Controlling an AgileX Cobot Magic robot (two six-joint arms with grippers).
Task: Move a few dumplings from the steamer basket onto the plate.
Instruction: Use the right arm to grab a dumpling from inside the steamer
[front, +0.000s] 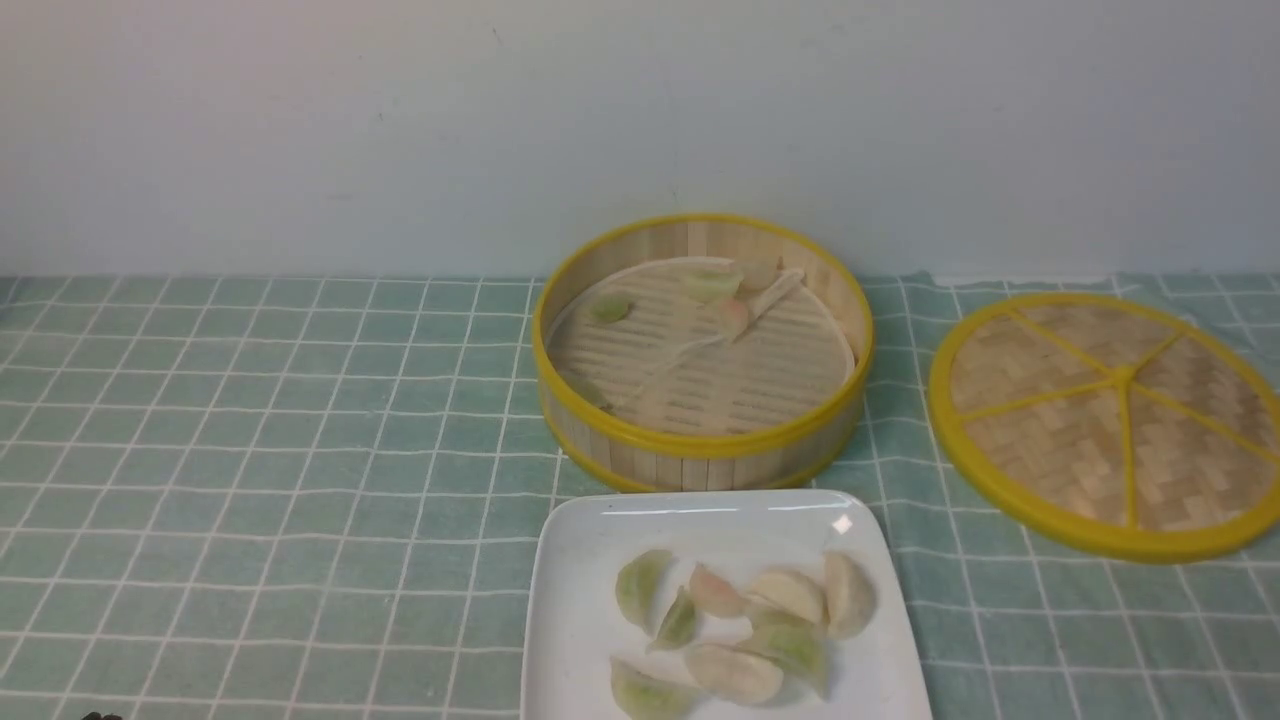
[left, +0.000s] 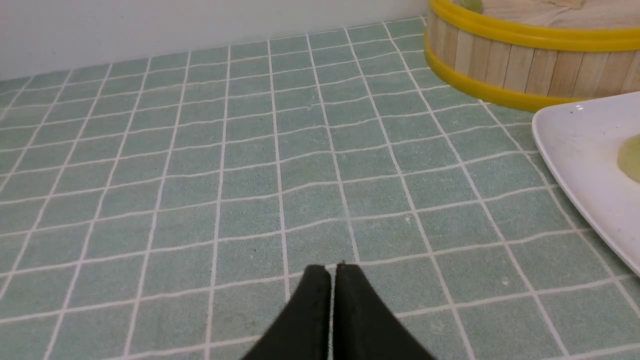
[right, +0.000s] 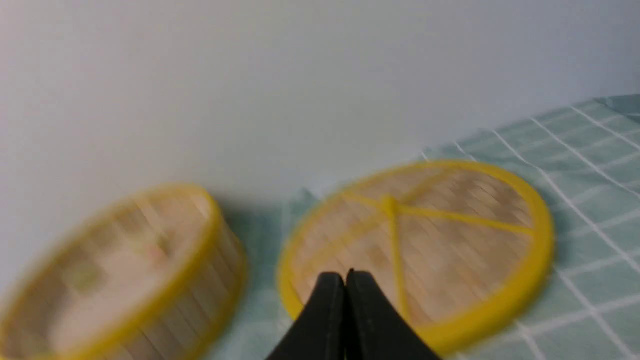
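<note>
Pale wall (front: 300, 120), checked cloth (front: 250, 450) beneath plate (front: 570, 620)

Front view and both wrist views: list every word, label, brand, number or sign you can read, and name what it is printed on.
None: no words, labels, brands, numbers or signs show in any view.
The steamer basket, plate, woven lid and checked cloth are all plain.
The right wrist view is blurred, but nothing like lettering shows there.
</note>
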